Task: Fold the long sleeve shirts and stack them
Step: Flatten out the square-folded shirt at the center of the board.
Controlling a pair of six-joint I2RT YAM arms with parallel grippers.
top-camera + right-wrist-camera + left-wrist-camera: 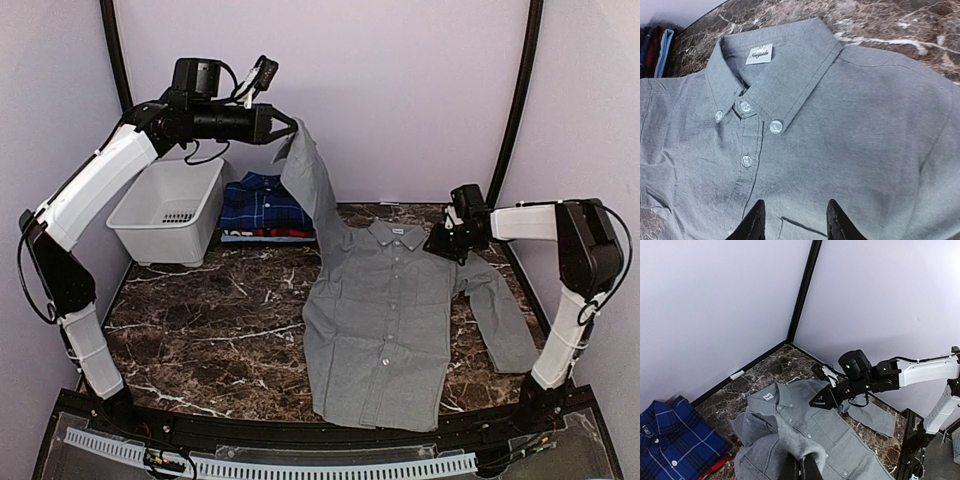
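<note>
Four shirts show in the overhead view. The grey shirt (385, 320) lies front up on the marble table (210, 320), with its collar toward the far wall and its hem near the arms' bases. Its left sleeve (310, 175) is lifted clear of the table. The left gripper (283, 127) is clamped on the sleeve's end, high above the far left of the shirt. From the left wrist camera we see the two fingers (810, 467) pressed together under a wad of grey cloth, so the cuff itself is hidden.

The right gripper (440, 245) hangs over the shirt's right shoulder with its jaws apart and nothing between them. In its own camera the fingers are cut off by the lower edge, and we cannot tell whether the tips touch the cloth. The collar label (759, 53) carries print we cannot read. The right sleeve (505, 320) lies flat, angled toward the near right.

At the far left, just right of the white plastic basket (150, 215), a folded dark blue plaid shirt (262, 205) rests on two other shirts. Only the red edge of one lower shirt and the light blue edge of the other show. The raised sleeve covers the pile's right side from above.
</note>
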